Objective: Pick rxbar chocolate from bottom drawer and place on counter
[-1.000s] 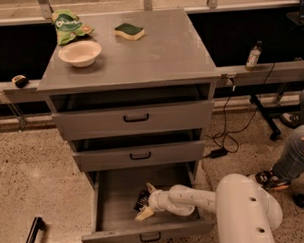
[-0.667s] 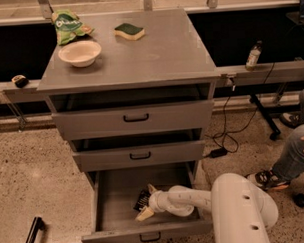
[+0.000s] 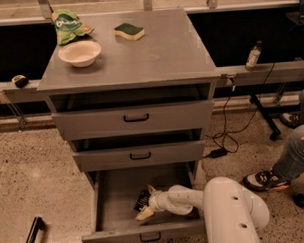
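The bottom drawer (image 3: pixel 116 234) is pulled open at the foot of the grey cabinet. My gripper (image 3: pixel 147 202) reaches down into it from the white arm at the lower right. The rxbar chocolate (image 3: pixel 141 199), a small black bar with white print, sits between the cream fingers (image 3: pixel 144 214) inside the drawer, lying on its floor. The counter (image 3: pixel 159 53) is the grey cabinet top above.
On the counter stand a white bowl (image 3: pixel 80 52), a green chip bag (image 3: pixel 68 24) and a green-and-yellow sponge (image 3: pixel 129 31). The two upper drawers (image 3: pixel 137 119) are slightly open. A person's leg and shoe (image 3: pixel 281 164) are at the right. A bottle (image 3: pixel 252 55) stands on the right ledge.
The gripper lowers a little toward the bar, which stays at the same spot in the drawer; the arm's bulk at the lower right shifts slightly.
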Action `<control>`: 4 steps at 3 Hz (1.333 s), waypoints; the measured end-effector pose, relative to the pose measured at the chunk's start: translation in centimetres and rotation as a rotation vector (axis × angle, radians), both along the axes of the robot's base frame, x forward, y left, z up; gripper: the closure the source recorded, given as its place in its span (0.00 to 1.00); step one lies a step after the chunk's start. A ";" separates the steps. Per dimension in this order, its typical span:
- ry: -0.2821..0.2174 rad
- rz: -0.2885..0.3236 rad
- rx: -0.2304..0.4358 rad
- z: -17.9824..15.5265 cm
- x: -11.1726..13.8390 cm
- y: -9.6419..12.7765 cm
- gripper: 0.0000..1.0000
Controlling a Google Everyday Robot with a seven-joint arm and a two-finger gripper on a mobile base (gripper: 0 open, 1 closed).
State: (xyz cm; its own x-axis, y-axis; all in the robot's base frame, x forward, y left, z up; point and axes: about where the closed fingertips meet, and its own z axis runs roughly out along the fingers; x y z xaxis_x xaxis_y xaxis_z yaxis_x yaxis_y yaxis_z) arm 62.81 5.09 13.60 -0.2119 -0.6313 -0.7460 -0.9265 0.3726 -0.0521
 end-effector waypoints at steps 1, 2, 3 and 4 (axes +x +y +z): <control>0.035 0.019 0.004 -1.5 0.3 0.0 0.00; 0.058 0.014 0.021 -2.0 0.6 -0.3 0.19; 0.097 -0.005 0.054 -2.5 0.6 -0.3 0.49; 0.112 -0.010 0.063 -2.7 0.6 -0.3 0.74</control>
State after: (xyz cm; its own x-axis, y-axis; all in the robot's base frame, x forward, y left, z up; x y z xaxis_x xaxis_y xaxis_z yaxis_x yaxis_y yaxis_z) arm 63.45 4.76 10.89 -0.3025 -0.5814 -0.7553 -0.9214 0.3812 0.0755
